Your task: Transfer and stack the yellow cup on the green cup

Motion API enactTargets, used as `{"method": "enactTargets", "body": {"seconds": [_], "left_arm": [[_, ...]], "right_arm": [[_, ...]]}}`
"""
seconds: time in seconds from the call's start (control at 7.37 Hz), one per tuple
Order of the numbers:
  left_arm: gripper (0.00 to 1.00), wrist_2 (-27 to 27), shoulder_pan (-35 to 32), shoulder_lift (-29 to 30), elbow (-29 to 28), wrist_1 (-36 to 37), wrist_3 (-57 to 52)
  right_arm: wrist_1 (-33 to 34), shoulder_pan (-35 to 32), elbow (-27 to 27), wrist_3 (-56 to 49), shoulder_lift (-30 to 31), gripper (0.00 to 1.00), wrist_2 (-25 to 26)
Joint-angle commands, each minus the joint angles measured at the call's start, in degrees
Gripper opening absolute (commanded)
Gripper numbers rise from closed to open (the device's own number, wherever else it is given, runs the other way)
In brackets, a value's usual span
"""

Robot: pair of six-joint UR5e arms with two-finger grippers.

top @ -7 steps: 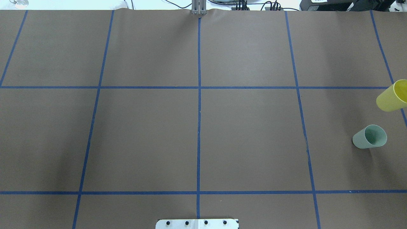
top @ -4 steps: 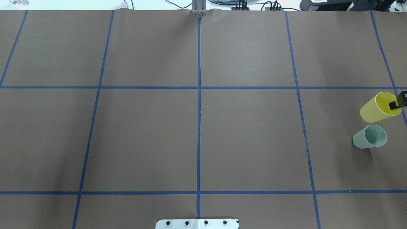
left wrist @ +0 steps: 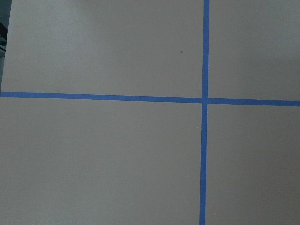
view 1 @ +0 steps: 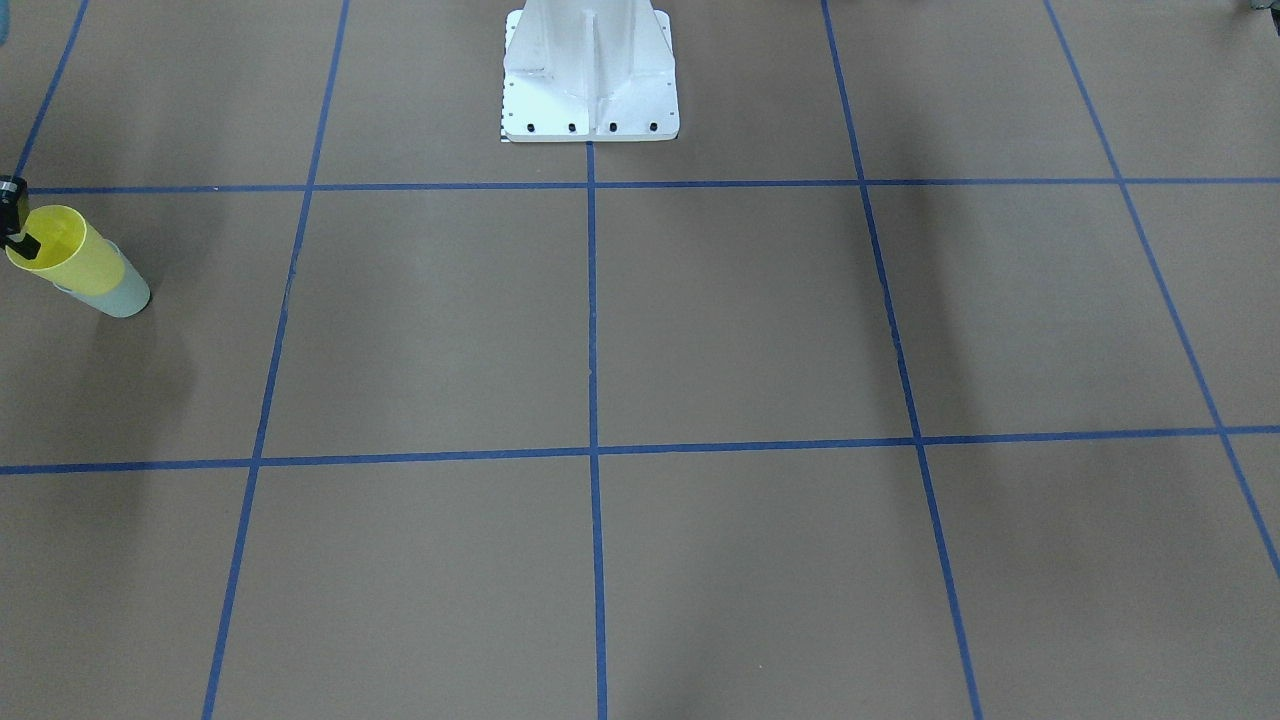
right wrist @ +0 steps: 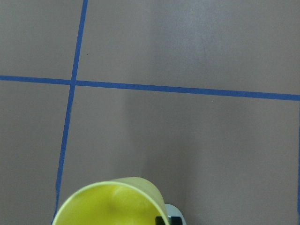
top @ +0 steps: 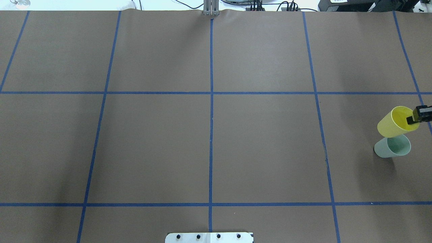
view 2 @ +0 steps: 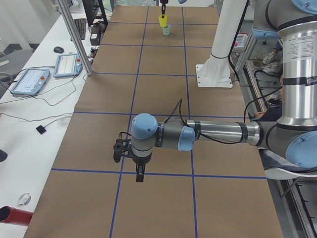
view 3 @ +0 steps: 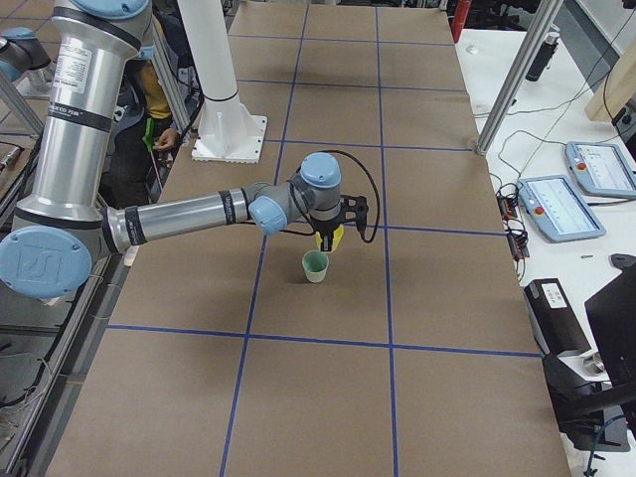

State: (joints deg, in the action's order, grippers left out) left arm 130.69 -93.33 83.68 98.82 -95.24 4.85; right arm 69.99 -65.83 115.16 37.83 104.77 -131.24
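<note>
We see the right end effector (top: pixel 412 119) pinching the yellow cup (top: pixel 391 124) by its rim, over the green cup (top: pixel 393 149). The left end effector is empty, but we cannot tell whether it is open or closed.

There is wide open room over the middle and the left of the brown table (top: pixel 263 145), where I can pass freely. The green cup (top: pixel 388 150) stands upright near the right edge. It is just by the yellow cup (top: pixel 391 125) that my right gripper (top: pixel 411 120) pinches by the rim. The white post (view 1: pixel 590 70) stands at my side of the table, in the middle. My left gripper (view 2: pixel 140 173) hangs over the left end, well apart from both cups.
</note>
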Motion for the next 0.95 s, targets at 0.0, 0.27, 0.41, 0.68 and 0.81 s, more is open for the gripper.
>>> {"method": "enactTargets", "body": {"seconds": [0.0, 0.27, 0.41, 0.68, 0.81], "left_arm": [[1.0, 0.0, 0.1, 0.0, -0.3, -1.1, 0.1], [1.0, 0.0, 0.1, 0.0, -0.4, -1.1, 0.1], [1.0, -0.1, 0.1, 0.0, -0.4, -1.2, 0.0], [1.0, -0.1, 0.1, 0.0, -0.5, -1.2, 0.1], [1.0, -0.1, 0.1, 0.0, -0.5, -1.2, 0.1]], "right_arm": [[0.0, 0.0, 1.6, -0.9, 3.6, 0.0, 0.3], [0.0, 0.1, 1.2, -1.7, 3.9, 0.0, 0.5], [0.0, 0.1, 1.1, -1.6, 3.9, 0.0, 0.6], [-0.1, 0.2, 0.5, -1.6, 3.5, 0.0, 0.6], [0.0, 0.2, 0.3, -1.5, 3.3, 0.0, 0.6]]}}
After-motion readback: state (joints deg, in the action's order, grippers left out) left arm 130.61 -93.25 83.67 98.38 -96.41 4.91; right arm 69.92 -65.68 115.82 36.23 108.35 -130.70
